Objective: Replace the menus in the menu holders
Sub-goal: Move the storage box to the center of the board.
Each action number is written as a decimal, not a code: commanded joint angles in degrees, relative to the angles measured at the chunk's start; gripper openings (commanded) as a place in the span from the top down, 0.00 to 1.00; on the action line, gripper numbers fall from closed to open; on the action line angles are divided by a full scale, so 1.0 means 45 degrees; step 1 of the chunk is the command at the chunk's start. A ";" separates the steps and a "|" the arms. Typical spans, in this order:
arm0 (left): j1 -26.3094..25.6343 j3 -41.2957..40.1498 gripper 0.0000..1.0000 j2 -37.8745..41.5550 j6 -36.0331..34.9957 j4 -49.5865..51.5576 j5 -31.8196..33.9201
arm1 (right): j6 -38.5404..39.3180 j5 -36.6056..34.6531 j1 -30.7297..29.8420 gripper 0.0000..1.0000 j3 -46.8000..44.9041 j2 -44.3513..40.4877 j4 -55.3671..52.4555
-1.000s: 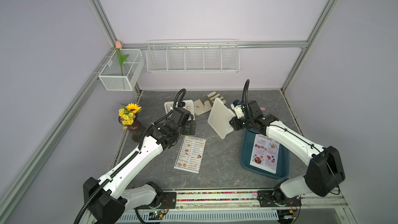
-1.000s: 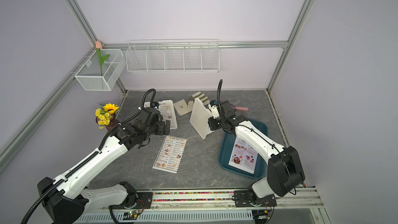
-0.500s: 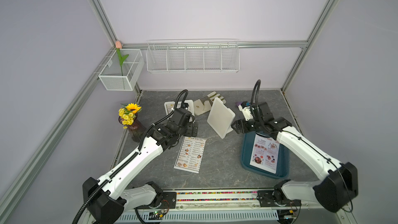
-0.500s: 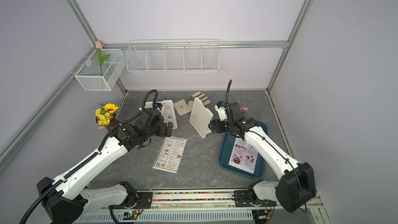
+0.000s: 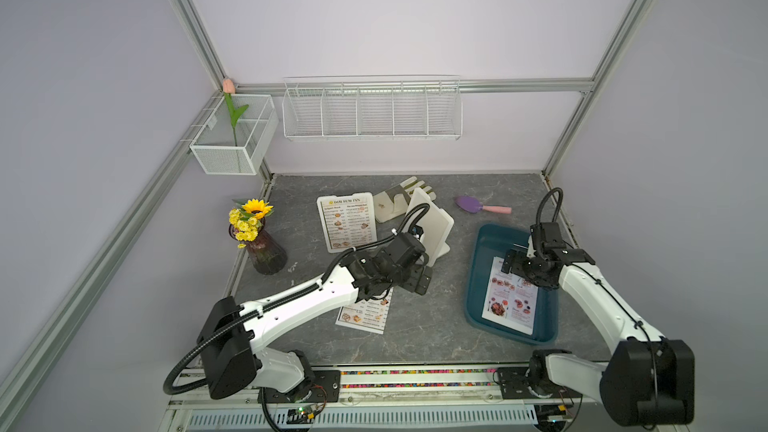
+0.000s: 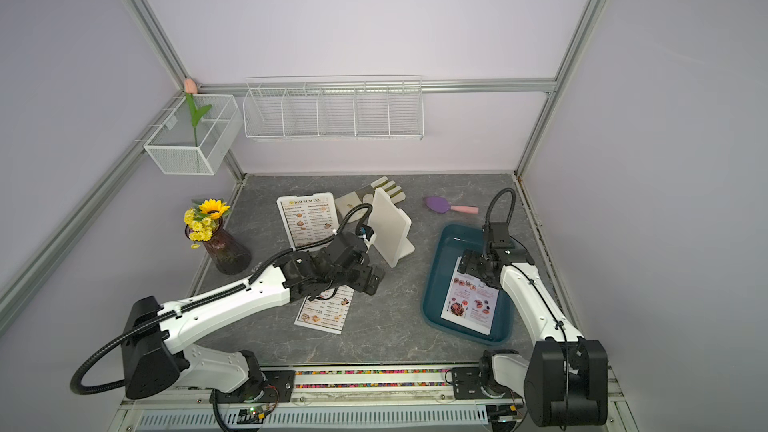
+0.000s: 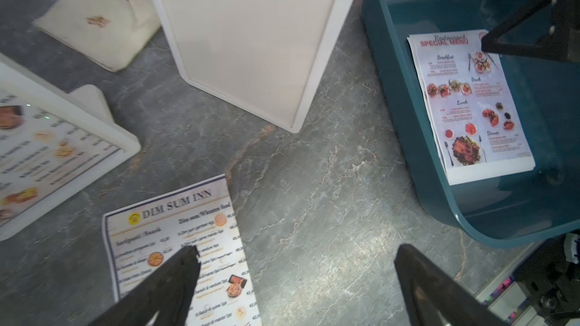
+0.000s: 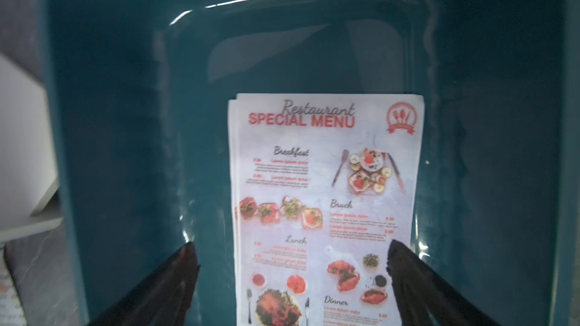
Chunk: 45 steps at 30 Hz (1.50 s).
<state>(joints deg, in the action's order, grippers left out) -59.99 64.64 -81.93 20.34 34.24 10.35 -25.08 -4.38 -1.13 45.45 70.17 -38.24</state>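
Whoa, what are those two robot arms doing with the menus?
It's a menu-swapping job. The right gripper hangs open over the SPECIAL MENU sheets in the teal tray, holding nothing. The left gripper is open by a loose DIM SUM INN sheet. One menu holder stands empty; the other holder stands with a Dim Sum menu inside.

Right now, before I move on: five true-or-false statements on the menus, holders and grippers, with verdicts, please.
1. The special menus lie in the tray. True.
2. The right gripper is shut on a menu. False: its jaws are open, holding nothing.
3. One holder contains a Dim Sum Inn menu. True.
4. The empty holder lies on its face. False: it stands on its foot.
5. The loose sheet is in the tray. False: it lies on the table below the open left gripper.
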 commanded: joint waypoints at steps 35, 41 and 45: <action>-0.0967 0.0532 0.00 -0.1774 0.0014 -0.1261 -0.0278 | -0.0357 0.2718 -0.0616 0.01 0.2430 0.5660 0.2112; -0.0967 0.0479 0.00 -0.1547 -0.0096 -0.1196 -0.0103 | -0.0616 0.2801 -0.1435 0.02 0.2464 0.5279 0.1734; -0.0966 0.0527 0.00 -0.1600 0.0032 -0.1163 -0.0246 | -0.0491 0.2144 -0.1430 0.02 0.3233 0.4856 0.0774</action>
<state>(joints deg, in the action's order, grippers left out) -64.14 65.76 -89.27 20.29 29.15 8.97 -26.41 6.59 -7.86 57.52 94.76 -30.39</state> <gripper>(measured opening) 0.997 0.983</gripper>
